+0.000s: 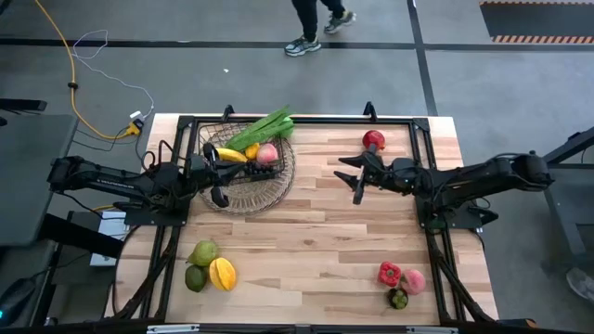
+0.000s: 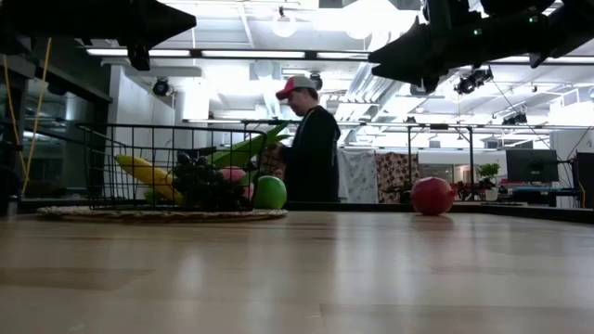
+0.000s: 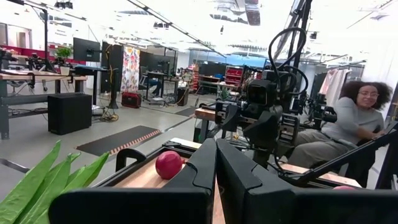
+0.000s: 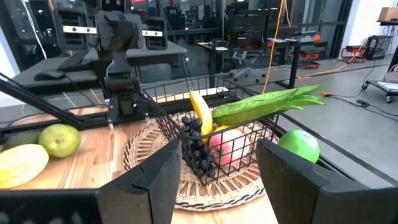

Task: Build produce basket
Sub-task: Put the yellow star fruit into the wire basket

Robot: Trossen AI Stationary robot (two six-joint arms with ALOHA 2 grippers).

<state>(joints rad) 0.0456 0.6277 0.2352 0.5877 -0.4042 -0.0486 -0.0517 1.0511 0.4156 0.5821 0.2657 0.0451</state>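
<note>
The basket (image 1: 243, 190), dark wire mesh on a round woven mat, stands at the table's far left. It holds long green leafy stalks (image 4: 267, 104), a yellow piece (image 1: 231, 155), a pink fruit (image 4: 225, 148) and dark grapes (image 4: 194, 144). A green round fruit (image 4: 299, 145) sits against its far side. My left gripper (image 3: 215, 169) hovers shut and empty above the basket's left part (image 1: 221, 174). My right gripper (image 4: 217, 186) hangs open and empty over the table's middle (image 1: 352, 176), pointing at the basket. A red fruit (image 1: 373, 140) rests on the table behind it.
Two green fruits (image 1: 199, 264) and a yellow one (image 1: 222, 273) lie near the front left; a red (image 1: 389, 273), a pink (image 1: 414, 281) and a dark piece (image 1: 398, 299) lie near the front right. Bare wood spans the table's middle (image 1: 306, 232). A person (image 2: 311, 139) stands beyond the far edge.
</note>
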